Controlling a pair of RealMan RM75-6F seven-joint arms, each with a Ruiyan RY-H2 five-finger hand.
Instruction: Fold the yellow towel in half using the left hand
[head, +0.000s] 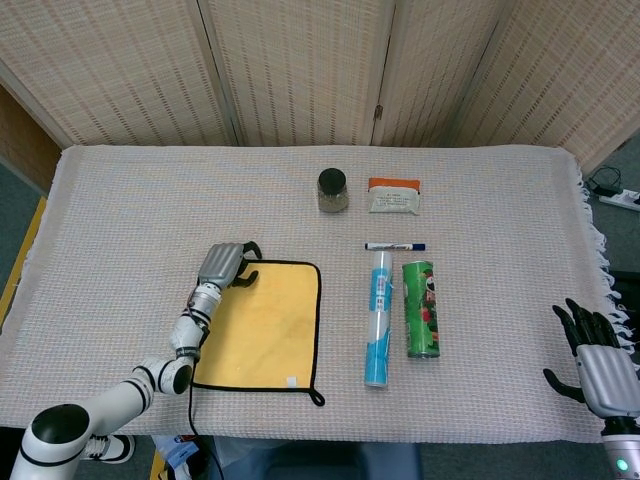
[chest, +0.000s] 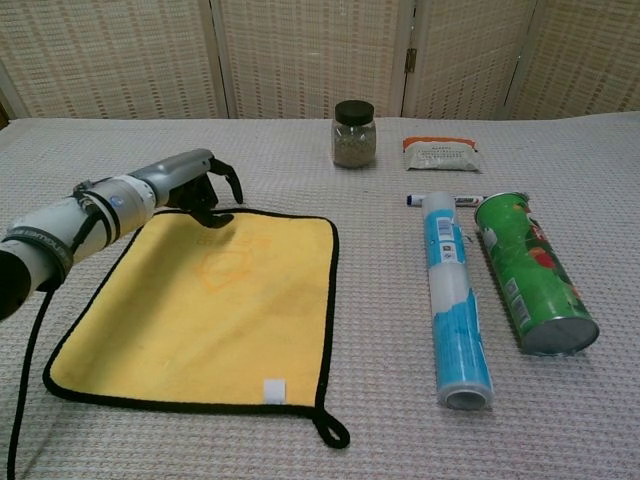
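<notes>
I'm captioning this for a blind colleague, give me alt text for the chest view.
The robot's left hand rests at the far left corner of a flat yellow towel. To the right lie a blue tube and a green can.
</notes>
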